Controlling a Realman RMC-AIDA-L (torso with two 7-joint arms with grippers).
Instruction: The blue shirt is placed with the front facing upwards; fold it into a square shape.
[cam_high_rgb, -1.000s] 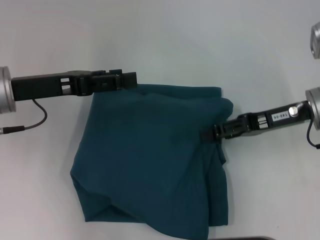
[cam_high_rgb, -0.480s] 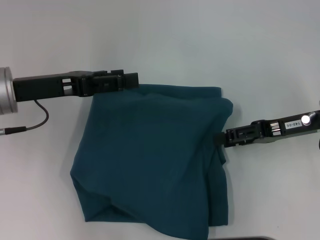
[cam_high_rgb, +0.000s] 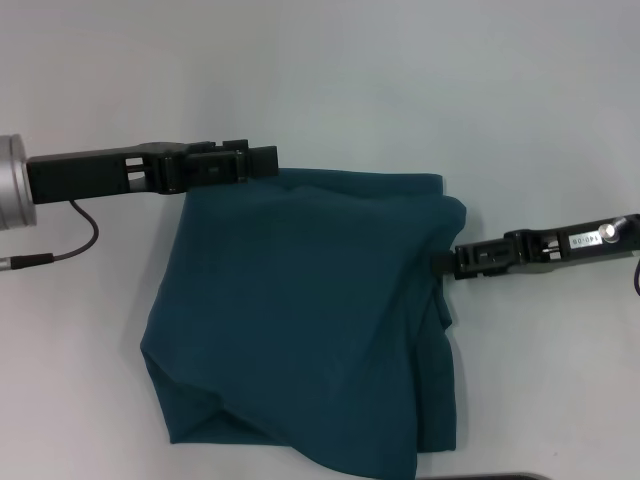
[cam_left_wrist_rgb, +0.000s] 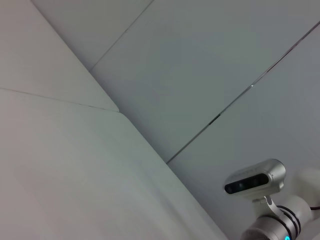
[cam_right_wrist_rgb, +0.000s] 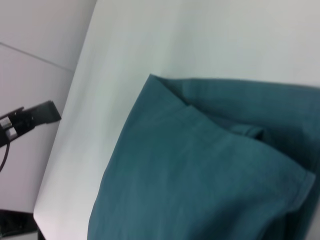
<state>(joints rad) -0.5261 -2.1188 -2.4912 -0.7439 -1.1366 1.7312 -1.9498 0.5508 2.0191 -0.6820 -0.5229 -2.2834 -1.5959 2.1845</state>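
Descending right hand (cam_high_rgb: 438, 262) nears blue shirt (cam_high_rgb: 300, 320).

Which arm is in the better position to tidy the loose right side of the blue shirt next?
Probably the right. The right gripper sits at the blue shirt's right edge, beside the loose layers hanging there. The left gripper is at the far top-left corner, across the whole cloth.

One blue shirt (cam_high_rgb: 300, 320), seemingly folded, two end effectors

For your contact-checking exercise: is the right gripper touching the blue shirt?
Cannot tell. In the head view the right gripper meets the blue shirt's right edge, showing neither gap nor grip.
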